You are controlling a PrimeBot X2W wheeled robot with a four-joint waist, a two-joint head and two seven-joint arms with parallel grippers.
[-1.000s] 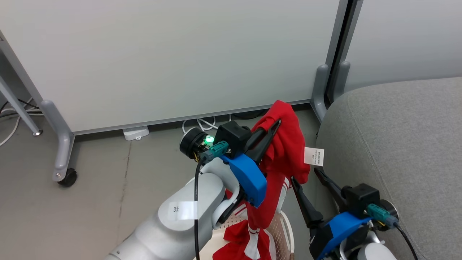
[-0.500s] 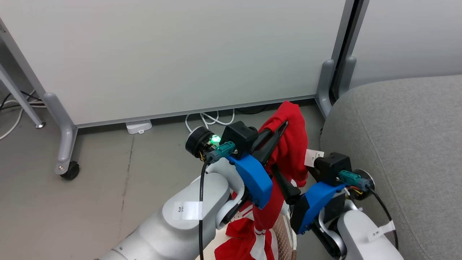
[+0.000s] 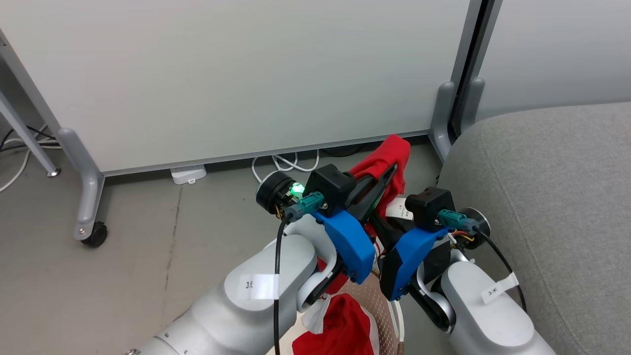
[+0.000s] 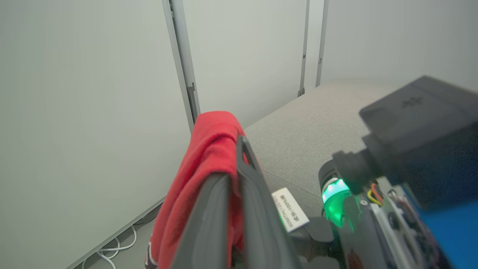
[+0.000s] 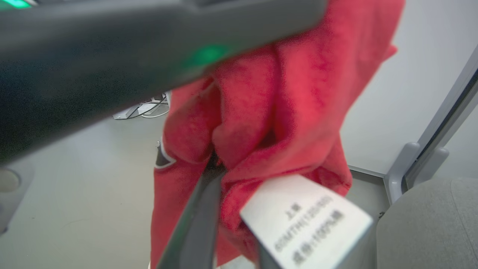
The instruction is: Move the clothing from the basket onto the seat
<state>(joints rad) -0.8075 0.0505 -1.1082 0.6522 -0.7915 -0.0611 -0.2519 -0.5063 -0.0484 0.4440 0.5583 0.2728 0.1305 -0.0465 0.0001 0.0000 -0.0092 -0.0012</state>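
A red piece of clothing [image 3: 397, 150] hangs from my left gripper [image 3: 388, 172], which is shut on its upper fold above the floor, left of the seat [image 3: 542, 172]. In the left wrist view the fabric [image 4: 209, 157] drapes over my closed fingers [image 4: 257, 209]. My right gripper [image 3: 383, 223] sits just below, pressed into the same garment by its white label [image 3: 400, 209]. The right wrist view shows red cloth [image 5: 276, 112] pinched between close-set fingers [image 5: 194, 224], the label [image 5: 306, 220] in front. More red clothing [image 3: 345, 325] lies in the cream basket [image 3: 382, 305] at the bottom edge.
A white partition panel [image 3: 246, 74] on grey wheeled legs [image 3: 86, 197] stands behind. White cables and a power strip [image 3: 187, 173] lie at its foot. Bare grey floor [image 3: 148, 256] stretches to the left. The left finger [image 5: 112, 56] crosses the top of the right wrist view.
My right gripper has moved to the left from beside the basket and closed on the hanging garment. The garment's lower end still hangs over the basket. The left gripper barely moved.
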